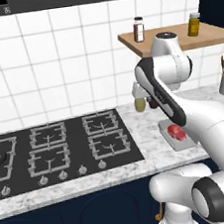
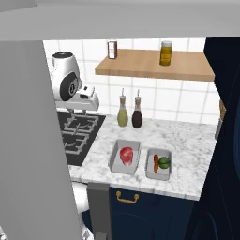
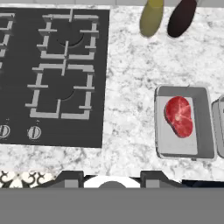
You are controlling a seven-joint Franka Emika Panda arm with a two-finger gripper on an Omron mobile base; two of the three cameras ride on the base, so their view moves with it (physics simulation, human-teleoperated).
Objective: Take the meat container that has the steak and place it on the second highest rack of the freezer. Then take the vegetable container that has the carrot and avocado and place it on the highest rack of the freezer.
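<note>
Steak [image 2: 126, 154] in one tray [image 2: 115, 157] — carrot [image 2: 155, 162], avocado [image 2: 164, 162] alongside — pincer [image 3: 111, 177] apparently open.

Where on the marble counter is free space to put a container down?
Bare marble counter lies between the stove and the meat container, and behind both trays toward the bottles. It is crowded where the vegetable container sits beside the meat one.

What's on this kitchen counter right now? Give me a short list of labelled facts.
steak: in the left grey tray, on the marble counter
carrot and avocado: together in the right tray
bottles: two, upright behind the trays
stove: left of the trays
gripper: above the counter, holding nothing; jaws apart
</note>
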